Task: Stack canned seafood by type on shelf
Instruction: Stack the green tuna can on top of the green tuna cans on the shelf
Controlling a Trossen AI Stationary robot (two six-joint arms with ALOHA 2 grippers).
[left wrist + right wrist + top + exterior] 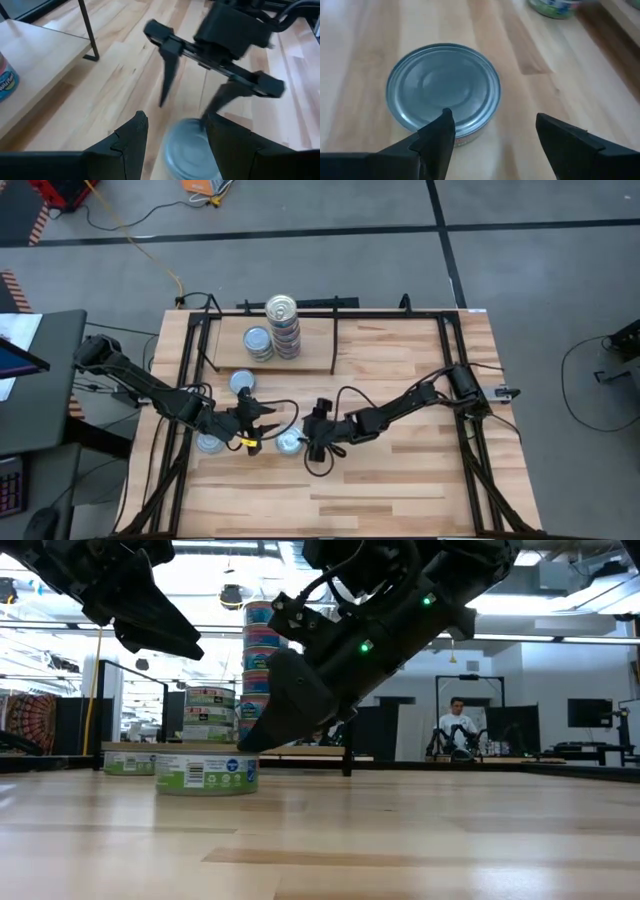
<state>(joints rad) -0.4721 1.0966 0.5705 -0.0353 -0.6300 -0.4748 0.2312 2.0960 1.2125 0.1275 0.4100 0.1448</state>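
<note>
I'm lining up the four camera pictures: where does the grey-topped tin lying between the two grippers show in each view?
High view: the tin lies on the tabletop, low centre, between the left gripper and the right gripper.
Low view: probably the green-labelled tin at left centre.
Left wrist view: bottom centre, blurred.
Right wrist view: left of centre.
Shared landmark: the right gripper's open jaws beside it.

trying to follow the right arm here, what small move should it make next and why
Probably shift the right tool sideways over the tin, then lower it. Its fingers stand open, but the tin sits off to one side of the gap, one finger over its edge. The left tool hovers open beside the same tin, so it may need to stay clear.
</note>
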